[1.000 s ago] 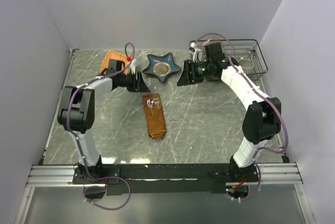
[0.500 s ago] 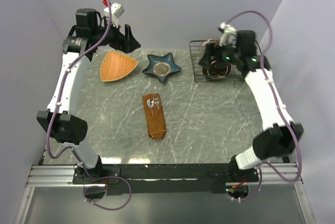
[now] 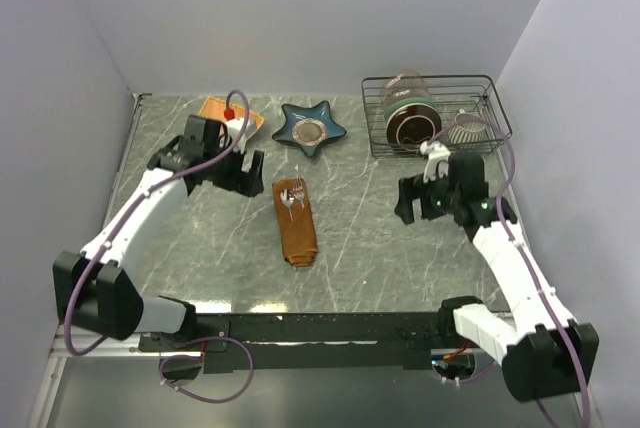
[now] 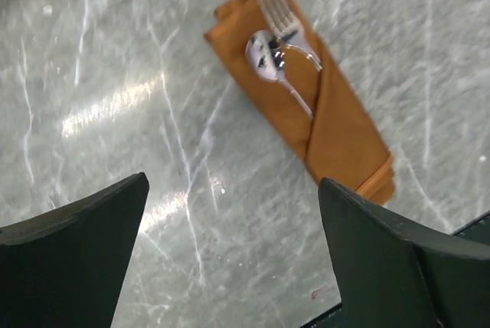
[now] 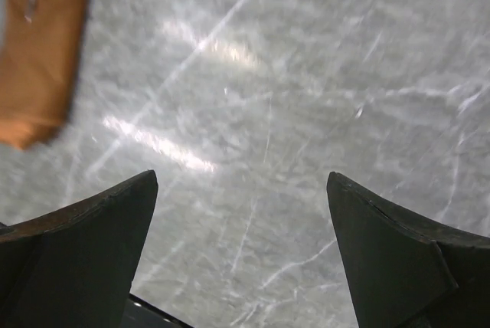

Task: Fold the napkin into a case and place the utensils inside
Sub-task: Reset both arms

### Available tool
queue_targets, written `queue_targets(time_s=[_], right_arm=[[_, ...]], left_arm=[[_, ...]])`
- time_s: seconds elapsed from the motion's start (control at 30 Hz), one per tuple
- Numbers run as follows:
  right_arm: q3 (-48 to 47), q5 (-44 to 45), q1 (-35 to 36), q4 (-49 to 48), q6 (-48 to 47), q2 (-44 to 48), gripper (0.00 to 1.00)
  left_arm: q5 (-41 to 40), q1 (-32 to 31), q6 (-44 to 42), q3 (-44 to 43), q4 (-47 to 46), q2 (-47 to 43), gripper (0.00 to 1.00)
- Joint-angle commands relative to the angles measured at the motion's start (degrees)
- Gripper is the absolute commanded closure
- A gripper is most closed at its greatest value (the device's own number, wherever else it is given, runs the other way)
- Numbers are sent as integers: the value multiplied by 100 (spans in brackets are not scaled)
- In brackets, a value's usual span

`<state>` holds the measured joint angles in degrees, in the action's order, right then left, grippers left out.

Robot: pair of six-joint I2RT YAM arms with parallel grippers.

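Observation:
The napkin lies folded as a narrow rust-orange case [image 3: 297,228] in the middle of the table, also seen in the left wrist view [image 4: 337,125] and blurred at the right wrist view's top left [image 5: 38,52]. The utensils [image 3: 291,195] stick out of its far end: a spoon [image 4: 266,50] and a fork [image 4: 280,12], their handles tucked under the diagonal flap. My left gripper [image 3: 248,172] hovers just left of the case's far end, open and empty [image 4: 232,184]. My right gripper [image 3: 406,200] is well to the case's right, open over bare marble [image 5: 242,176].
A blue star-shaped dish [image 3: 310,128] sits behind the case. An orange woven plate [image 3: 212,108] lies at the back left, partly behind my left arm. A wire rack [image 3: 480,88] at the back right holds upright plates and a small cup [image 3: 468,128].
Both arms have moved to positions well above the table on either side of the case. Both grippers' jaws stand wider than one second ago.

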<state>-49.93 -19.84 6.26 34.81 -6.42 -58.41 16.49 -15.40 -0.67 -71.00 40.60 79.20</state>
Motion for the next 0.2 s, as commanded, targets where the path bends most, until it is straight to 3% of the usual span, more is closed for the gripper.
queue_targets(time_s=[0.0,0.17], right_arm=[[483,629,532,-553,-351,742,0],[512,770,657,-686,-465,972,0]], left_arm=[[-700,-60,260,780,-667,-764,1],[-1077,-51,383,1238,-1053,-1134,1]])
